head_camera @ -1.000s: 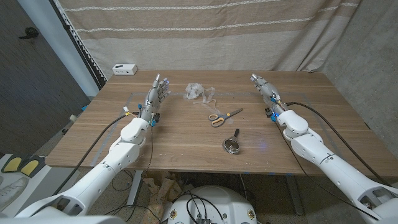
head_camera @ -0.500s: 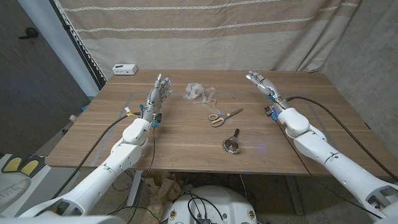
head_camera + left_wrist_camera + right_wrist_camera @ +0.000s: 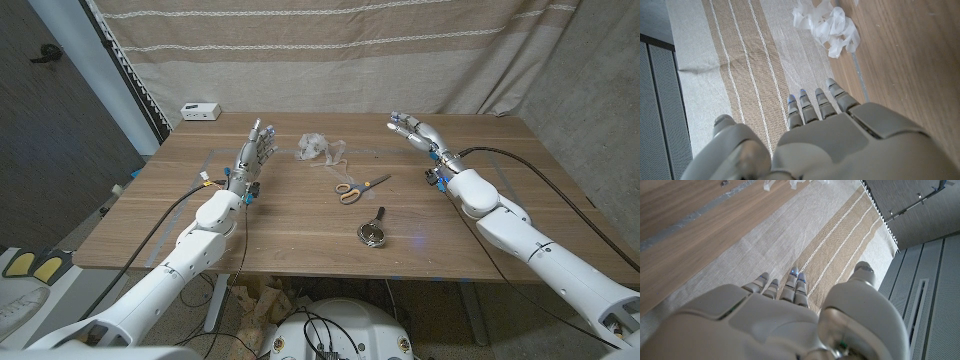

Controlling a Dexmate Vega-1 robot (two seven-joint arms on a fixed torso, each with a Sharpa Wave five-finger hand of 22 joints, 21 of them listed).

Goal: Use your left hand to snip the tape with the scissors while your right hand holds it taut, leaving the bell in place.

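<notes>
1. At the left of the head view, our left hand (image 3: pixel 256 150) is holding nothing, its fingers straight and loosely apart, reaching toward the upper part of the frame. We are judging this a waiting pose, since it is the cutting hand and nothing is taut yet.
2. Just right of it, in the upper middle, the tape (image 3: pixel 320 148) is lying as a crumpled pale wad on the wooden table (image 3: pixel 150 225). It is near our left hand and apart from it; in the left wrist view the same wad (image 3: pixel 826 25) is showing beyond the fingertips (image 3: pixel 815 97).
3. Toward the centre, the scissors (image 3: pixel 358 187) are lying flat, yellow handles to the picture's left and blades to the right. Neither hand is touching them.
4. Lower centre, the bell (image 3: pixel 374 232) is resting well apart from both hands, which suits leaving it in place.
5. At the upper right, our right hand (image 3: pixel 412 129) is also holding nothing, fingers extended and pointing toward the tape, well apart from it. We are reading this as the start of a reach to pull the tape taut.
</notes>
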